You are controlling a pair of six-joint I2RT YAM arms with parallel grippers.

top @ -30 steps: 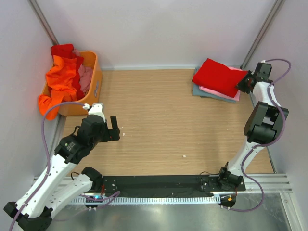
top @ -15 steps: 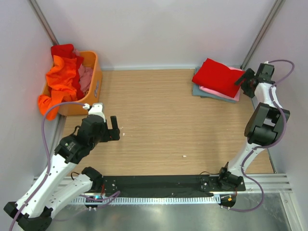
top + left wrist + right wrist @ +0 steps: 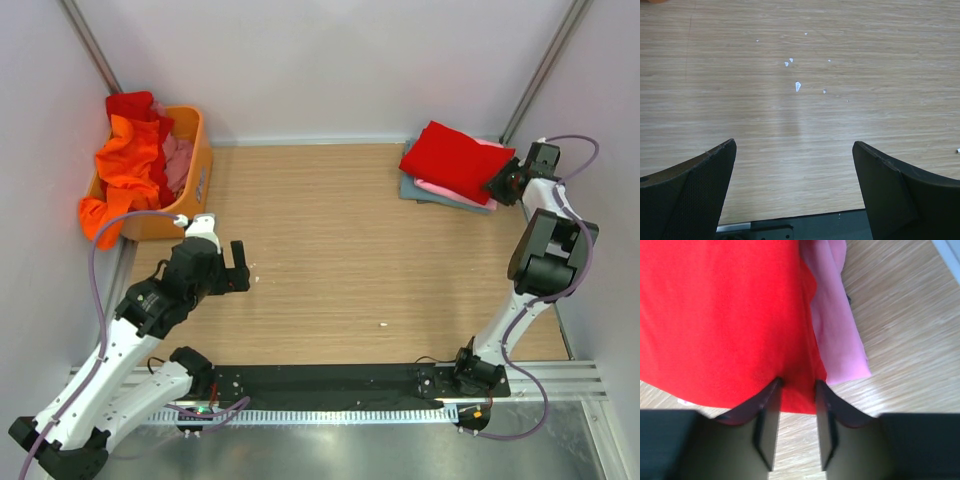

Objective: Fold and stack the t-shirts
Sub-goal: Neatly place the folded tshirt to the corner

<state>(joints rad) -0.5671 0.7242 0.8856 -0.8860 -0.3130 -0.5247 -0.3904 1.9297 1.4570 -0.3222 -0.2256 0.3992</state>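
Note:
A folded red t-shirt (image 3: 455, 158) (image 3: 725, 315) lies on top of a pink t-shirt (image 3: 455, 190) (image 3: 832, 325) and a grey-blue one (image 3: 413, 189) at the back right of the table. My right gripper (image 3: 500, 183) (image 3: 797, 382) is at the red t-shirt's right edge. Its jaws stand partly open, with the shirt's hem between the tips and a visible gap. My left gripper (image 3: 238, 265) (image 3: 795, 145) hovers wide open over bare wood at the left, holding nothing.
An orange plastic basket (image 3: 203, 165) at the back left holds an orange t-shirt (image 3: 125, 165), a red cloth (image 3: 135, 105) and a pink cloth (image 3: 178, 160); the orange one hangs over its rim. White walls and metal posts close in the back and sides. Small white flecks (image 3: 797, 86) dot the wood.
My right gripper went from shut to open at the red t-shirt's edge, then moved slightly lower there with narrower jaws. The left arm has not moved.

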